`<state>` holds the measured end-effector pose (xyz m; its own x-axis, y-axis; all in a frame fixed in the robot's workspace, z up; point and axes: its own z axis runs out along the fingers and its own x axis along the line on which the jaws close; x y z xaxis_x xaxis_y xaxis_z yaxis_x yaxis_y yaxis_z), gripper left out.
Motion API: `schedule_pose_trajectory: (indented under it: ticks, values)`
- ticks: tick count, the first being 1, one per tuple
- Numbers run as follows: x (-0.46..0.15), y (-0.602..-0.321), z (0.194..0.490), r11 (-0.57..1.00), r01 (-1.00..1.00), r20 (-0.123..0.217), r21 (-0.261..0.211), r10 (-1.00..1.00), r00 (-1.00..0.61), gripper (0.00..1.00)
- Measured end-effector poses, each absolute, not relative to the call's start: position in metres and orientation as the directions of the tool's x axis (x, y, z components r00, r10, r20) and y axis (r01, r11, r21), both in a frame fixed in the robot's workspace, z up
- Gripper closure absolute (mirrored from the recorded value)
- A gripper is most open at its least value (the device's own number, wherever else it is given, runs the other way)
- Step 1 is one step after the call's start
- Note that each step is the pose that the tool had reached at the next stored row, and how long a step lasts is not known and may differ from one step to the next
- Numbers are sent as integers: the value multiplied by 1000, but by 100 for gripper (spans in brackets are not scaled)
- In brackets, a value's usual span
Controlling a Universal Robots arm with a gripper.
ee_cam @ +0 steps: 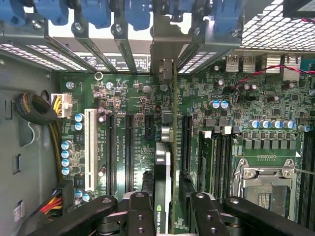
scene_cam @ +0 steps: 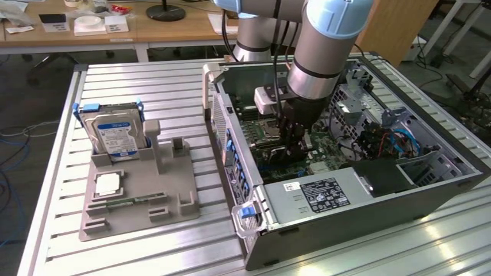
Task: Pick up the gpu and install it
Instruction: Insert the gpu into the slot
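The gpu [ee_cam: 163, 169] stands on edge on the motherboard [ee_cam: 246, 98] inside the open computer case [scene_cam: 429, 184]. I see its black cooler face and thin green board from above, with its silver end bracket [ee_cam: 165, 54] up against the case's rear slots. My gripper [ee_cam: 170, 216] straddles the card, one black finger [ee_cam: 140, 211] close against the cooler side. The other finger [ee_cam: 203, 211] stands off the green side with a small gap. In the exterior view the gripper [scene_cam: 295, 148] reaches down into the middle of the case.
A grey holder tray [scene_cam: 172, 215] on the slatted table carries a silver hard drive [scene_cam: 115, 135], a processor chip [scene_cam: 107, 184] and a memory stick [scene_cam: 132, 201]. Inside the case are the power supply [scene_cam: 318, 195], a white slot [ee_cam: 90, 147], the processor socket [ee_cam: 266, 182] and blue slot latches [ee_cam: 93, 12].
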<state>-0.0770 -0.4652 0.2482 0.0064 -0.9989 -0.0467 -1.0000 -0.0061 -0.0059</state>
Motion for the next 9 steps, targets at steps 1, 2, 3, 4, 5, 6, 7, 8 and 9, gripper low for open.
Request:
schedule_pose_trajectory:
  ticks: [1,2,3,4,5,6,7,8,9]
  values:
    - [-77,-465,248,-6,-1000,-47,-6,-999,6,65]
    - [-77,-465,248,-6,-1000,-47,-6,-999,6,65]
    - [-77,-465,248,-6,-1000,-47,-6,-999,6,65]
    - [-77,-465,248,-6,-1000,-47,-6,-999,6,65]
    - [-77,-465,248,-6,-1000,-47,-6,-999,6,65]
    - [-77,-465,248,-6,-1000,-47,-6,-999,6,65]
    - [-77,-465,248,-6,-1000,-47,-6,-999,6,65]
    - [-77,-465,248,-6,-1000,-47,-6,-999,6,65]
    - [-77,-465,248,-6,-1000,-47,-6,-999,6,65]
